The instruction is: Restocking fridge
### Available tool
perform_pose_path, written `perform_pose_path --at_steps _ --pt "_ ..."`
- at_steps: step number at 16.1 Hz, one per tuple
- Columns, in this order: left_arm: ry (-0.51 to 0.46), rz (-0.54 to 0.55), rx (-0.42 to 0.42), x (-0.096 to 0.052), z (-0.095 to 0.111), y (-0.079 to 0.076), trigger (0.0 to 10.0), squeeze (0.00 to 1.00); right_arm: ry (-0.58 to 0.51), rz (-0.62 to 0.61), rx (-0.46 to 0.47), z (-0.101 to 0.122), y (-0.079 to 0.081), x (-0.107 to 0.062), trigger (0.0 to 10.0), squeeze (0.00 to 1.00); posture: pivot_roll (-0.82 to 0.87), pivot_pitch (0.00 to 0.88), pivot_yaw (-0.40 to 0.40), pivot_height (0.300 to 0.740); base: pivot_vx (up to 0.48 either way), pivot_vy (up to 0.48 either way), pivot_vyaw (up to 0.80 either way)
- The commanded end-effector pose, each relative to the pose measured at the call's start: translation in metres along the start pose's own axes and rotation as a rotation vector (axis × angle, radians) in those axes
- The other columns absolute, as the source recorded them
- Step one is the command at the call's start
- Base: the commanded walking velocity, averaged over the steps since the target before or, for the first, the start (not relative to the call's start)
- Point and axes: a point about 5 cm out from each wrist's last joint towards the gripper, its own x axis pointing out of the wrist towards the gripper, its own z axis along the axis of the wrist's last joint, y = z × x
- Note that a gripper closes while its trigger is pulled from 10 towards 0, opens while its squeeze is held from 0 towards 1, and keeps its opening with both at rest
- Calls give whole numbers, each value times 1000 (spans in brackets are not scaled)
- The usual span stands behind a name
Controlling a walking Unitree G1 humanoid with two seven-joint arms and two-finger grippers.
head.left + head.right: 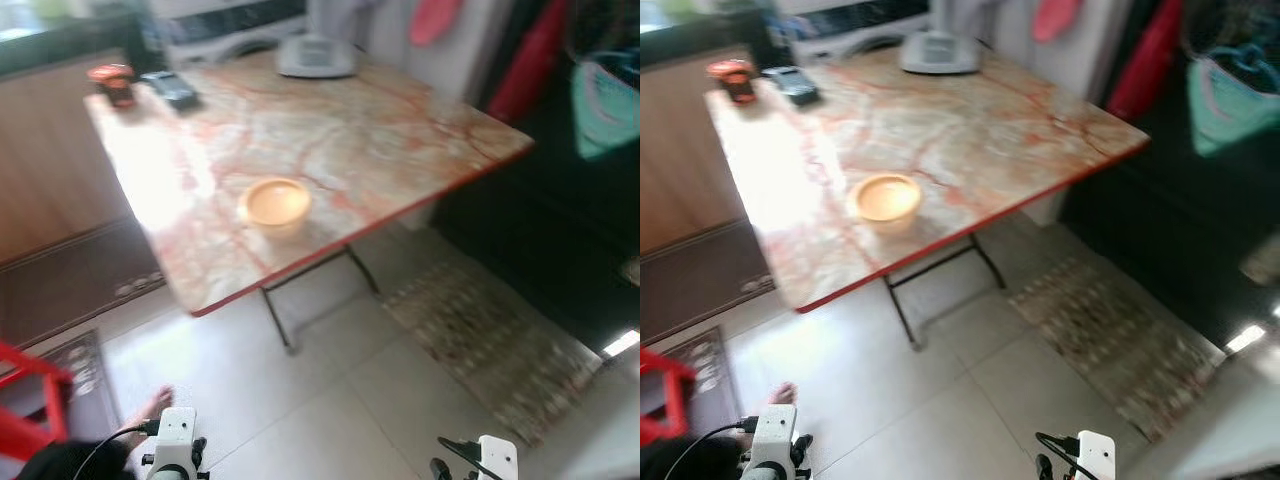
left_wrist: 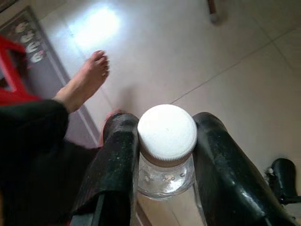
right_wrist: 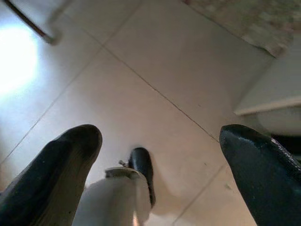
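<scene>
Left fingers (image 2: 117, 165) clamping clear white-capped bottle (image 2: 167, 141), right fingers (image 3: 263, 165) wide, glossy marble table (image 1: 400, 130).

I see a folding table (image 1: 330, 130) with a top like pink and white marble and a red edge. It stands on thin dark metal legs (image 1: 285, 320). Bright light shines on its left part. Under it the floor (image 1: 300, 400) is big pale tiles, and it shines too. A faded patterned rug (image 1: 490, 340) lies on the tiles to the right of the table. A dark mat (image 1: 70, 285) lies on the left, next to a brown wooden cupboard (image 1: 50, 170). A red stool (image 1: 25, 400) stands near the bottom left. Red cloth (image 1: 535, 60) hangs at the far right, in front of a dark place.
</scene>
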Motion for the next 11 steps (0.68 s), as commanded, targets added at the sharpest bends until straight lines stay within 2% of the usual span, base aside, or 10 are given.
perform_pose_path --at_steps 1,11 --pt "4 -4 -12 -2 -4 0 10000 0 17 -5 -5 -3 -3 -1 10000 0 -21 89 -5 740 0 0 -738" --pt "18 -18 -21 -3 -8 -3 10000 0 33 -10 -12 -6 -5 -2 10000 0 -22 62 -7 740 0 0 -738"
